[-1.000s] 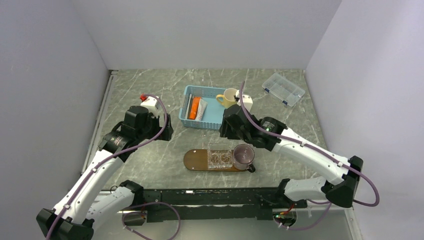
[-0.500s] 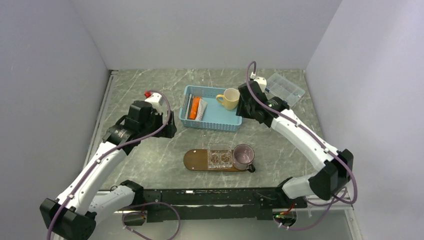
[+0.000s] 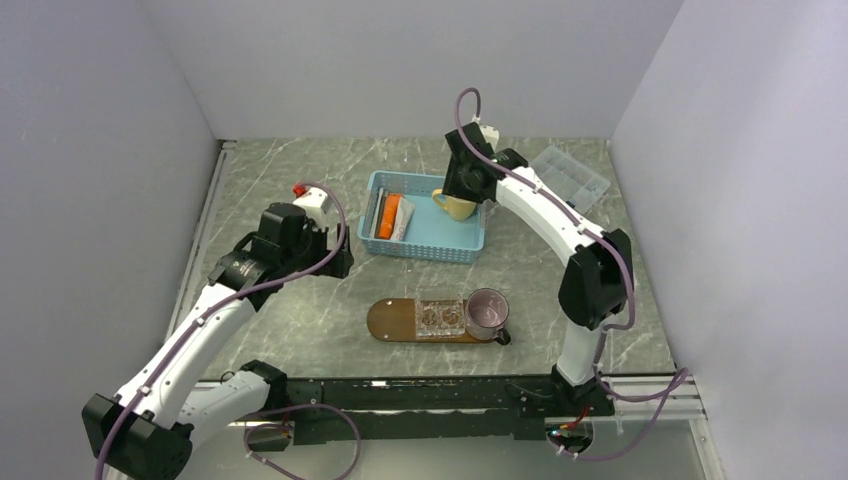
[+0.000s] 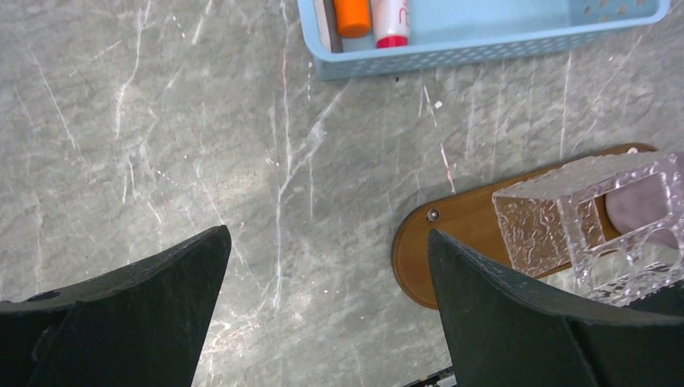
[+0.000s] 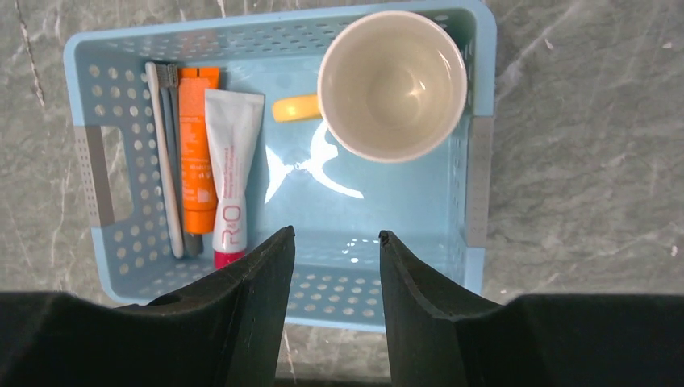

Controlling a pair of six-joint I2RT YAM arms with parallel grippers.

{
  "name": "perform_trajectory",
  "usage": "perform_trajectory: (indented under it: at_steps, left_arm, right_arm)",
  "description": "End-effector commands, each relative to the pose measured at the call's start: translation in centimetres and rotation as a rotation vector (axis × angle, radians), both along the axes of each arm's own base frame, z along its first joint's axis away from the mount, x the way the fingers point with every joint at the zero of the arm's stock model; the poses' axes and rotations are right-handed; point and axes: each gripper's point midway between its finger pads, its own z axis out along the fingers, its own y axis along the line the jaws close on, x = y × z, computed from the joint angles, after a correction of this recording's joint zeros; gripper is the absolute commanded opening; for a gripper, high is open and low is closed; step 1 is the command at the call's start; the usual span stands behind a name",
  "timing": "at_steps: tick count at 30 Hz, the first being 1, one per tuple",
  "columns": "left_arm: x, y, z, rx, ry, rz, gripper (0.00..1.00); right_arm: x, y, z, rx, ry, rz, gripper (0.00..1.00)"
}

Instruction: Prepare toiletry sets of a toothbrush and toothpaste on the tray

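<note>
The right claw [image 5: 335, 238] is hovering half spread and empty over the blue basket's [image 5: 477, 161] wall. Inside are lying the white toothpaste [image 5: 231, 161], lettered "R.O", the orange toothpaste [image 5: 196, 153], whose print is too small to read, and two toothbrushes [image 5: 161, 161] by the left wall. The left claw [image 4: 327, 235] is gaping wide over bare tabletop [image 4: 161, 121] beside the wooden tray's [image 4: 460, 234] free end.

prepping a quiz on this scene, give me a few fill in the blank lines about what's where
The orange tube and white tube lie in the ____ basket.
The mug beside them has a ____ handle.
The tray bears a clear holder and a ____ cup.
The left gripper and right gripper hold ____.
Missing: blue; yellow; purple; nothing.
</note>
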Motion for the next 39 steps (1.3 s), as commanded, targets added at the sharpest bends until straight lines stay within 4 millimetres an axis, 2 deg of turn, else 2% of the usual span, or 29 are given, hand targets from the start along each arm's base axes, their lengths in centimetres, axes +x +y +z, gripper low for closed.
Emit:
perform_trajectory:
  at_steps: [1,11,21,31,39]
  left_arm:
    - [0.3,-0.2,0.8,-0.008,-0.055,-0.027,0.99]
    - [-0.5,-1.2,0.3,-0.058,-0.016,-0.055,0.99]
    - [-0.8,-1.0,1.4,-0.074,-0.06,-0.052,0.99]
    - [-1.0,-1.2,1.7,-0.087,-0.062,-0.063,0.99]
    - [-1.1,-1.2,1.8,-0.09,-0.066,-0.066,0.99]
  right_arm:
    - [2.5,1.2,3.0,0.082,-0.076,-0.044,0.46]
    - [5.4,1.8,0.3,0.127,-0.027,-0.154,0.43]
    - [7.9,1.4,-1.8,0.16,0.01,-0.236,0.43]
    - [9.5,1.3,-3.2,0.173,0.026,-0.273,0.43]
    - [9.6,1.0,-5.1,0.167,0.056,-0.293,0.42]
